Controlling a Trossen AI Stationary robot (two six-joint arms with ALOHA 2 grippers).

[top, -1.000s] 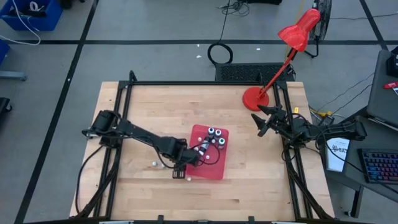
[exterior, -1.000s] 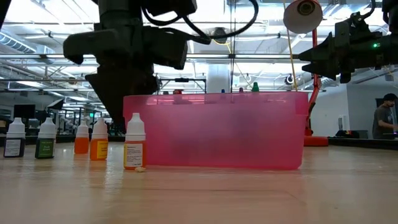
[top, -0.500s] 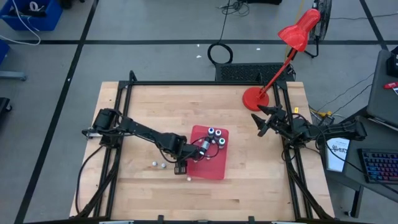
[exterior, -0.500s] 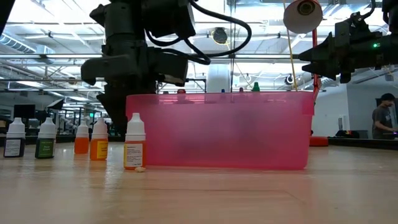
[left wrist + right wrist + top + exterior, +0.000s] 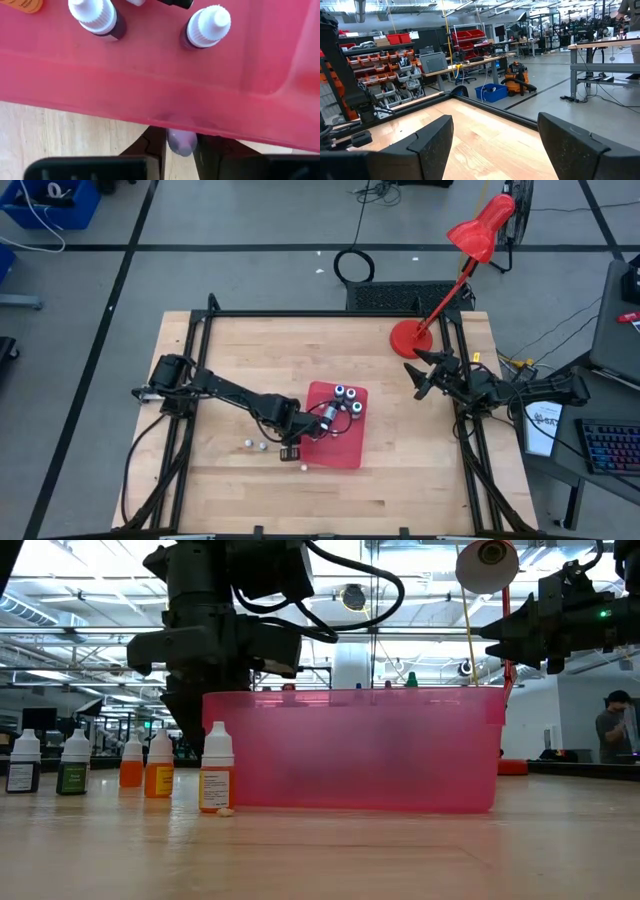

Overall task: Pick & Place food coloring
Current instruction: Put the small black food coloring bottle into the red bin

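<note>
A flat red tray [image 5: 338, 448] lies at the table's middle, and three food coloring bottles [image 5: 347, 400] stand upright in its far corner. Two others, white-capped, near the tray's left wall, show in the left wrist view [image 5: 207, 27]. My left gripper [image 5: 296, 446] points down just outside the tray's left wall [image 5: 150, 95], shut on a purplish bottle [image 5: 181, 141]. Several more bottles [image 5: 158, 765] stand on the wood left of the tray. My right gripper [image 5: 424, 376] waits open over the table's right edge. My left gripper pinches the purplish bottle's sides [image 5: 174, 145] between its two fingers [image 5: 152, 150], coming from above and pointing down. The bottle sits close against the tray's outer wall, and the tray's rim hides its far part. I cannot tell whether it stands on the wood.
A red desk lamp [image 5: 412, 335] stands on the far right corner. Two small bottles [image 5: 254, 445] stand left of my left gripper, and another bottle [image 5: 303, 465] stands at the tray's near left corner. Bare wood lies along the table's near and far sides.
My left arm has swung a little toward the table's far edge and closer to the tray's left wall. This uncovered a second small bottle on the wood beside it. For the last half second it has still been coming down, its gripper closing on the purplish bottle.
</note>
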